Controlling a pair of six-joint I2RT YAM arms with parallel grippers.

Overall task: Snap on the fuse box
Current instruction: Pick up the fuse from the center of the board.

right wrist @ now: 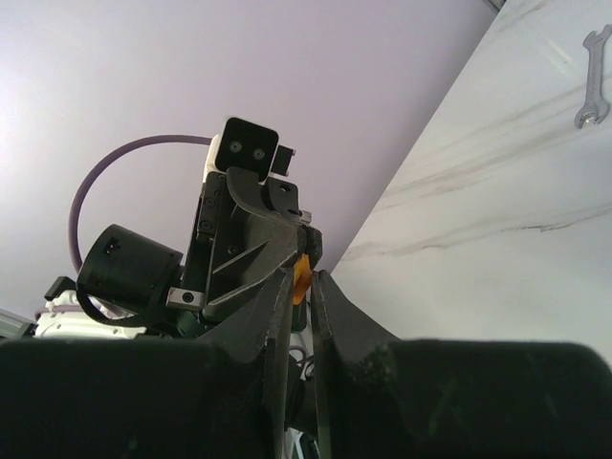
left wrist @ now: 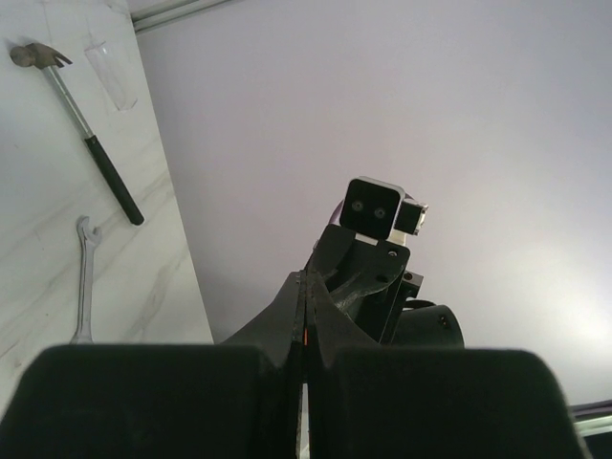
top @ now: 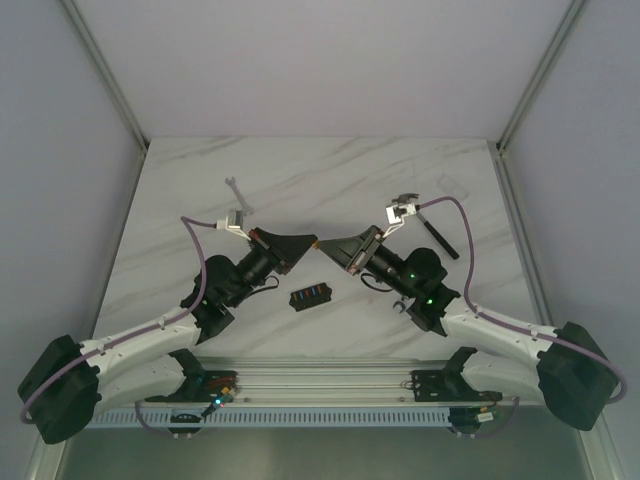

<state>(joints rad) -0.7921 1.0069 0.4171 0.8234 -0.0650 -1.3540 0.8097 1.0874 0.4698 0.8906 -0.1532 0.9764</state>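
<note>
The fuse box (top: 309, 296), a small black block with orange and blue fuses on top, lies on the marble table (top: 320, 180) between the two arms, nearer the bases than the fingertips. Above it my left gripper (top: 313, 242) and right gripper (top: 323, 245) meet tip to tip. A tiny orange fuse (right wrist: 300, 279) sits at the meeting point. The left gripper (left wrist: 305, 275) is shut, and an orange sliver (left wrist: 305, 335) shows in its seam. The right gripper (right wrist: 302, 273) is still closing its fingers around the fuse.
A hammer (top: 440, 238) lies at the back right, beside the right arm. A small wrench (top: 238, 195) lies at the back left. A clear plastic piece (left wrist: 110, 72) rests near the hammer's head (left wrist: 38, 54). White walls enclose the table.
</note>
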